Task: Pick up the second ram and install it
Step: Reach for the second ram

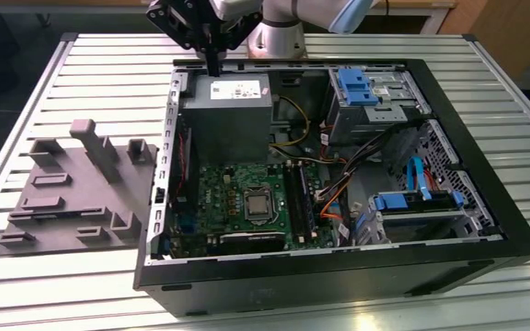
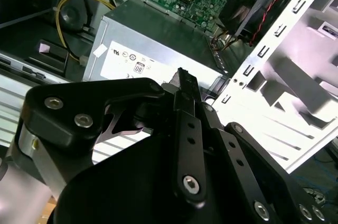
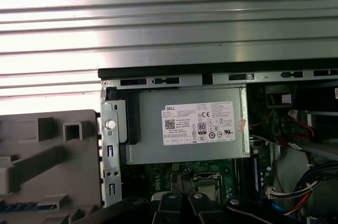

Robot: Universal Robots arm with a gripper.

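Gripper (image 2: pixel 180 78), fingers pressed together on nothing visible, hung just above the grey power supply (image 1: pixel 226 93) inside the open computer case (image 1: pixel 339 276), grey tray (image 1: pixel 72 193) alongside.

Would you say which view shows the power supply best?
The first wrist view: the power supply shows whole, label face-on. The exterior view has it angled, the claw overlapping its far edge; in the second wrist view the claw covers part.

It was a robotics lab or workshop: a slatted metal tabletop (image 1: pixel 63 76) bore an opened computer case (image 1: pixel 513 227) at centre, a grey moulded tray (image 1: pixel 63 200) at left, and a robot arm (image 1: pixel 279 31) at upper centre.
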